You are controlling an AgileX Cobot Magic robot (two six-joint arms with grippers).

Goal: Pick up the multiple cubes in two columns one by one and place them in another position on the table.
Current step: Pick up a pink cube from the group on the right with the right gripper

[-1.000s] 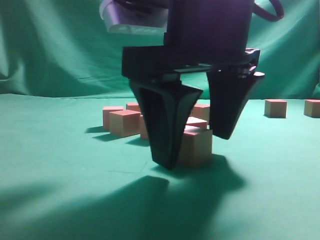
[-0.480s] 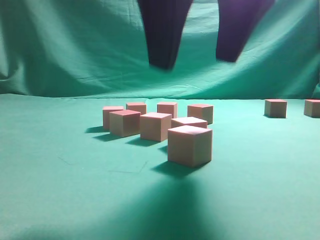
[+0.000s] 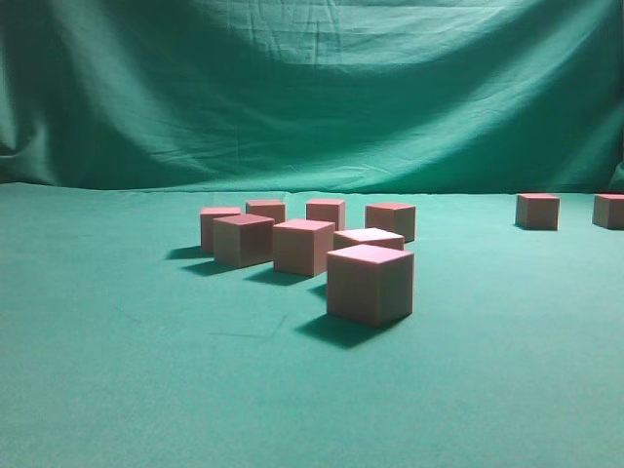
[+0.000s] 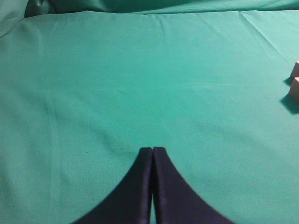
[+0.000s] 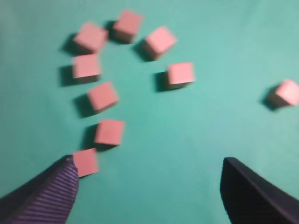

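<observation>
Right now eight cubes (image 3: 369,283) sit in a bunch on the green desk (image 3: 117,390), and two more (image 3: 537,211) sit well apart at 3 o'clock, so I think the job is partly done with more cubes left to move. Only the right wrist view shows the right end effector (image 5: 149,186) high up, wide open and holding nothing. Only the left wrist view shows the left end effector (image 4: 152,154) closed, over bare cloth.

I see a wrinkled green cloth backdrop (image 3: 312,88) hanging behind. Light falls brightest at its upper middle; corners stay dark.
</observation>
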